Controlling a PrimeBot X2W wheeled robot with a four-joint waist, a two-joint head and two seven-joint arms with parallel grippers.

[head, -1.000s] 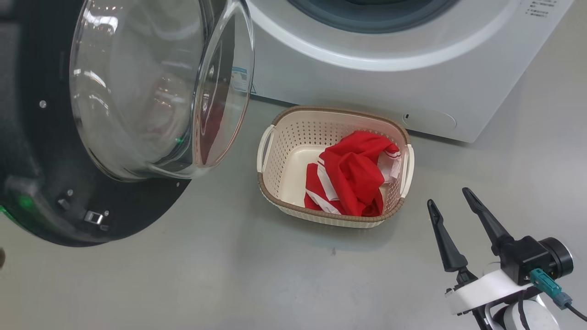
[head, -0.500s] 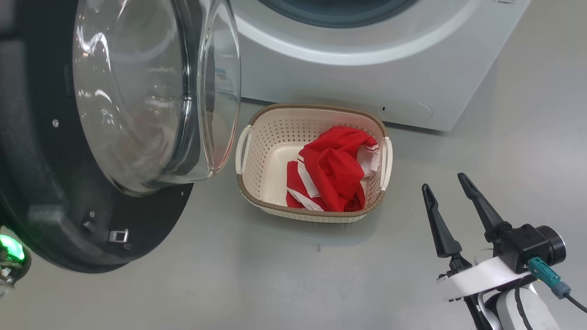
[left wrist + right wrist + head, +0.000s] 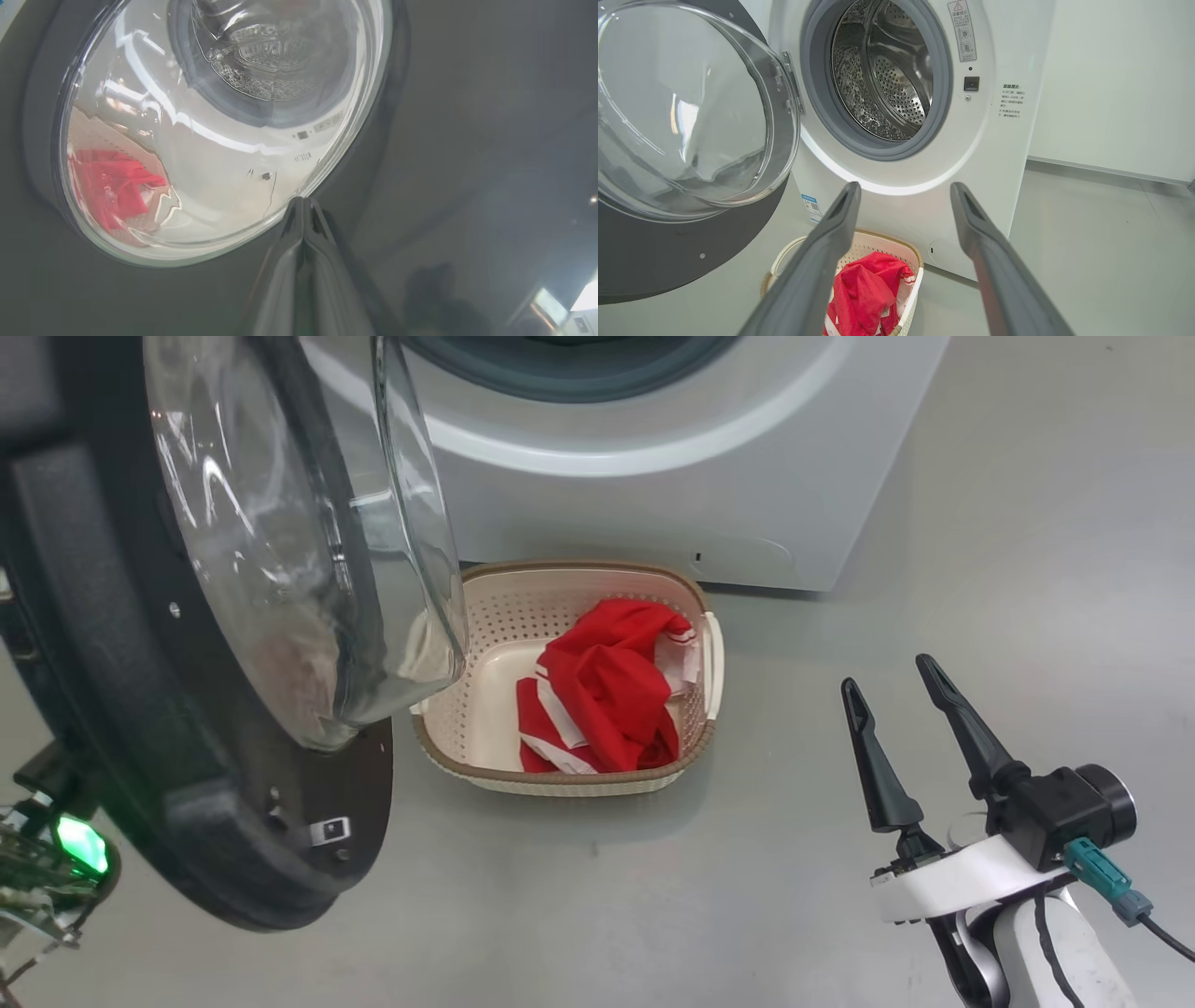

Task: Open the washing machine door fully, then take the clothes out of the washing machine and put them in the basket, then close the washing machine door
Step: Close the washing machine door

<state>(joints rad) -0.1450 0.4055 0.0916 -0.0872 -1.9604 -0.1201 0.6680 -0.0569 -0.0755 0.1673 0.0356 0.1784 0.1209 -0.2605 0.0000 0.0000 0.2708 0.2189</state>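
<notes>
The washing machine door [image 3: 140, 709] stands partly open at the left, its glass bowl bulging toward the white washing machine [image 3: 653, 485]. The cream basket [image 3: 560, 782] sits on the floor before the machine, with the red clothes [image 3: 607, 691] inside it. My left gripper [image 3: 303, 199] is shut, with its tips against the door [image 3: 444, 116] at the window's rim. My right gripper [image 3: 887, 672] hangs open and empty to the right of the basket. In the right wrist view the open gripper [image 3: 906, 185] faces the bare steel drum [image 3: 887, 79], above the basket [image 3: 887, 238] and clothes [image 3: 864, 294].
Bare grey floor [image 3: 747, 896] stretches in front of and to the right of the basket. A green-lit part of my left arm [image 3: 82, 840] shows behind the door's lower edge. A white wall [image 3: 1111, 70] rises to the right of the machine.
The head camera has moved, sliding the whole picture left. The door has swung toward the machine's opening, and its glass bowl now overlaps the basket's left handle. The right gripper stays open.
</notes>
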